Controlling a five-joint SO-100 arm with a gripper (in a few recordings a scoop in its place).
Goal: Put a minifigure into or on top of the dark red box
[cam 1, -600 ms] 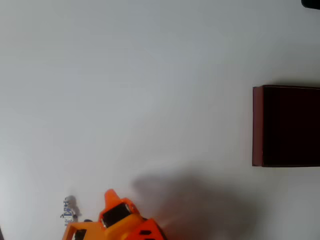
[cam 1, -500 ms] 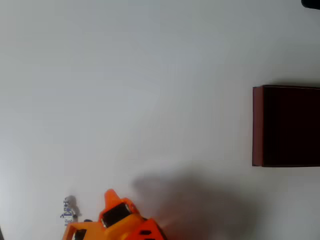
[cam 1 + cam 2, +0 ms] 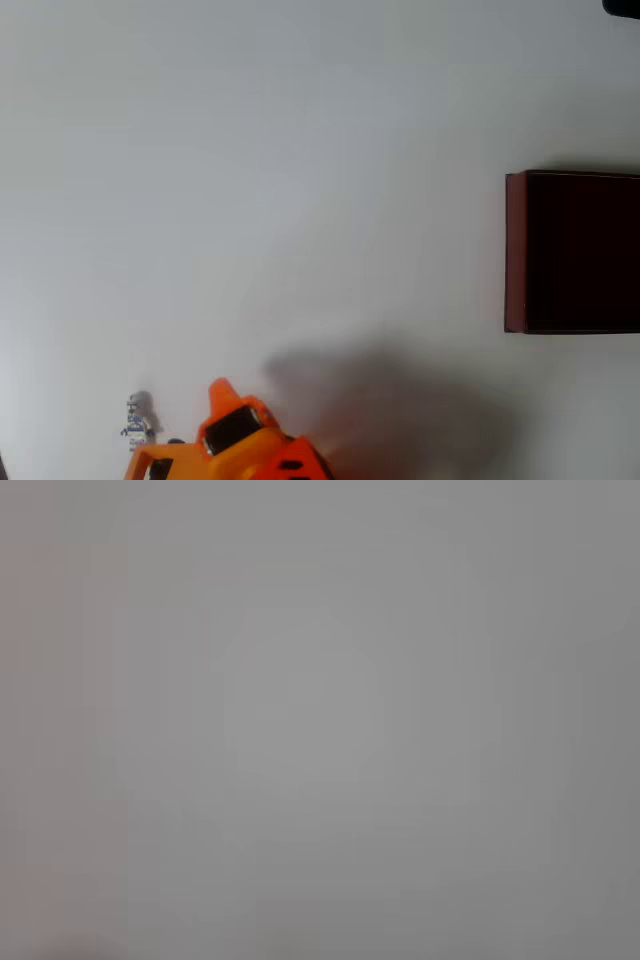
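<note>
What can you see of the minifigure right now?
In the overhead view the minifigure is a tiny white figure with blue and dark markings and a greyish head, lying on the pale table near the bottom left. Nothing touches it; the orange gripper sits just to its right, apart. Finer detail is too small to tell.

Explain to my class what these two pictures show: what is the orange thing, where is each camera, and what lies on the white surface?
The orange thing is a small robot arm at the lower edge of the overhead view, taken by a fixed camera looking straight down. Its pincer cannot be made out clearly, so whether it is open or shut cannot be told. On the white table lie a tiny minifigure, just left of the arm and apart from it, and a dark red box at the right edge. The other picture comes from a camera on the arm's wrist; it is just a grey blur.
</note>
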